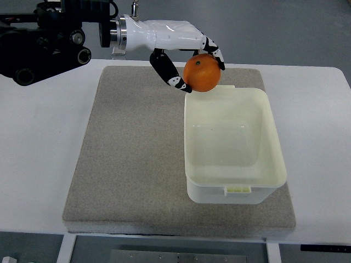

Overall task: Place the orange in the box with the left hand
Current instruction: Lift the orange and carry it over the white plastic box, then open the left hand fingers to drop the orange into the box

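In the top view, a pale cream plastic box [235,143] sits open on the right half of a grey felt mat [131,159], its long side running from the upper centre toward the lower right of the frame; nothing lies inside it. The orange [202,72] is held in the air at the box's upper left corner, overlapping its far rim. The left hand [184,55], white with black fingers [171,74], reaches in from the upper left and is clamped around the orange, thumb below and fingers over the top. The mat lies on a white table [38,142]; its left half is bare, and wide table margins flank it on both sides.
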Controlling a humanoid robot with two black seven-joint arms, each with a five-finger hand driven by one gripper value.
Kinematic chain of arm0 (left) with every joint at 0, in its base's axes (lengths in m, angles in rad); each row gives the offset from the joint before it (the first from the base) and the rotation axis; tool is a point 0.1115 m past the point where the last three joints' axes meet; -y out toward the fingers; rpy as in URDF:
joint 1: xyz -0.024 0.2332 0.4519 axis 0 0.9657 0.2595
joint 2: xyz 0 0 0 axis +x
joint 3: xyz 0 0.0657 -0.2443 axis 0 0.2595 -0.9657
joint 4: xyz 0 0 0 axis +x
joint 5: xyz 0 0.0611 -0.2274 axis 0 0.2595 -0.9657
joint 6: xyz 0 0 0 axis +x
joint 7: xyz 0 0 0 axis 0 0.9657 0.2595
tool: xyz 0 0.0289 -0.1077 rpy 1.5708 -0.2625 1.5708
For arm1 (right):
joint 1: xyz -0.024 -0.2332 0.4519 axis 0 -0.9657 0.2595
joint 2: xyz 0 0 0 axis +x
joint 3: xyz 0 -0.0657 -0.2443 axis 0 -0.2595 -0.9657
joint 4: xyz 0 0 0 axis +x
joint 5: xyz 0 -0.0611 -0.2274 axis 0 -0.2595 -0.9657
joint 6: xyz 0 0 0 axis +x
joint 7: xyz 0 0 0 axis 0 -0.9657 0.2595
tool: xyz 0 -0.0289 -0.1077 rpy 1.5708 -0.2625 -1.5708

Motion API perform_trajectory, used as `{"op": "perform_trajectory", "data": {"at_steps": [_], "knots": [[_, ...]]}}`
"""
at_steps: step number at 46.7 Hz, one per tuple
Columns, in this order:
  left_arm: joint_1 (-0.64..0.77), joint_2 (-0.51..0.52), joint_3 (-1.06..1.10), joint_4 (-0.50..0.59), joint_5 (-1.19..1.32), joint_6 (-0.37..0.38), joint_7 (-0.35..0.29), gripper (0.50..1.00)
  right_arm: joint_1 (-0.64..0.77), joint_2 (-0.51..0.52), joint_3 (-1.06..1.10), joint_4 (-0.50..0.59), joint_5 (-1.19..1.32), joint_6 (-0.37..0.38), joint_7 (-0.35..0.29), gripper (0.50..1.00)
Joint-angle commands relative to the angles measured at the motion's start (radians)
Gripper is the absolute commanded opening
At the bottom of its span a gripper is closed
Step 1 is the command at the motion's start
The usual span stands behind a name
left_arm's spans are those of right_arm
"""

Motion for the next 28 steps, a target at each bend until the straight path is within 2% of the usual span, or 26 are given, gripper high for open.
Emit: {"op": "perform_trajectory", "data": {"at_steps": [1,11,28], "knots": [[0.0,-0.002,-0.009,-0.042,0.0,-0.001,0.001,0.5,0.0,0.0,0.0,0.0,0.0,0.0,0.0,0.932],[0.001,-0.027,-0.012,-0.124,0.002,-0.001,0.004,0.5,0.0,0.0,0.0,0.0,0.0,0.0,-0.001,0.932],[0.015,-0.044,-0.024,-0.118,-0.006,0.002,-0.001,0.5,0.0,0.0,0.0,0.0,0.0,0.0,0.0,0.932]]}}
